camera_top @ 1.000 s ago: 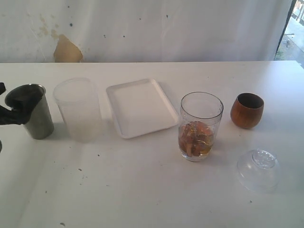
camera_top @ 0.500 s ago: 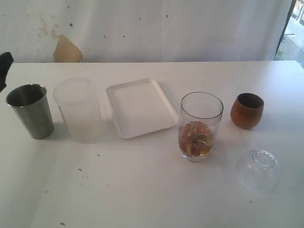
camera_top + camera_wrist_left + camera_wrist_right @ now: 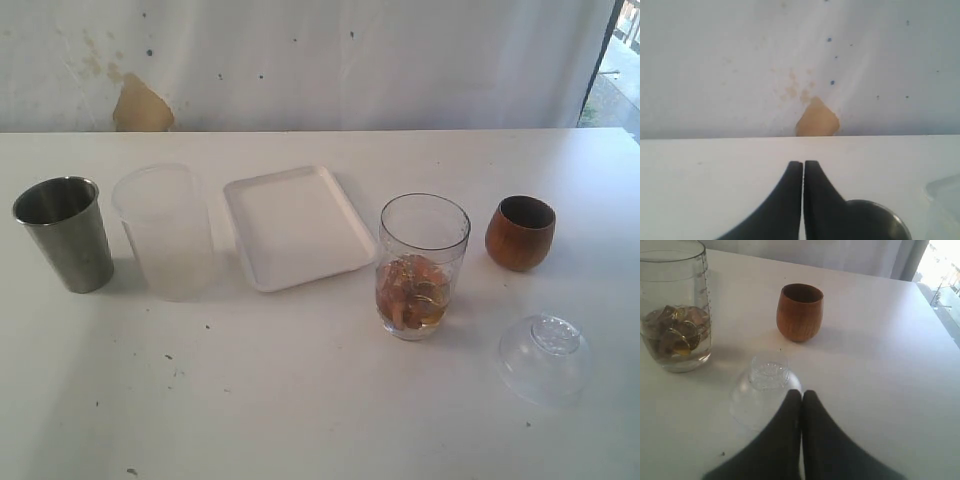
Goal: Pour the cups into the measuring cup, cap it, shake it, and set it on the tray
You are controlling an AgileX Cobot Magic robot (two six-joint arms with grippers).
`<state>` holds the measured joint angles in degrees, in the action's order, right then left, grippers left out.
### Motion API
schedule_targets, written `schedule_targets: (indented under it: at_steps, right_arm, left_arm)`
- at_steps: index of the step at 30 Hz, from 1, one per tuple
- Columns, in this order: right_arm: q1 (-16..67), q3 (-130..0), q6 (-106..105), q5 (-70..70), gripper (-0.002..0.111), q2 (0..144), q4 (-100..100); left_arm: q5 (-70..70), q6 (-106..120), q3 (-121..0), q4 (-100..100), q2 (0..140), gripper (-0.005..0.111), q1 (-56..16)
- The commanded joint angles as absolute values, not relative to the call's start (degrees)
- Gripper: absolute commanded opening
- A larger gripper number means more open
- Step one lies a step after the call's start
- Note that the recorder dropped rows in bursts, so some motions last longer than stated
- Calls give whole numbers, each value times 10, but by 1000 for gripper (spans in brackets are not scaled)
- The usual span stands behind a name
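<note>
Near closed left tool point(image 3: 803, 164), steel tumbler point(image 3: 881, 221), unheld

Bright, even daylight comes from the window opening point(image 3: 622, 60) at the exterior view's right. The white desk point(image 3: 300, 400) looks nearly washed out, with faint shadows. The left wrist view is soft, the left end effector point(image 3: 803, 165) a dark silhouette.

left claw point(image 3: 803, 165) off steel tumbler point(image 3: 66, 238), now closed
</note>
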<state>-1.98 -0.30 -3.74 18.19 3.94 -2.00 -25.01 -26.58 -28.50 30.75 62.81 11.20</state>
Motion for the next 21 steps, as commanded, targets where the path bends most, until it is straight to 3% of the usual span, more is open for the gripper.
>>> schedule_targets:
  at_steps: [1,21]
  right_arm:
    - [-18,0,-24,173,0,35,-21]
    - [-18,0,-24,173,0,35,-21]
  left_arm:
    - [-190,-299,-273,323,552,1,113]
    - [-196,-406,-108,346,222,1,113]
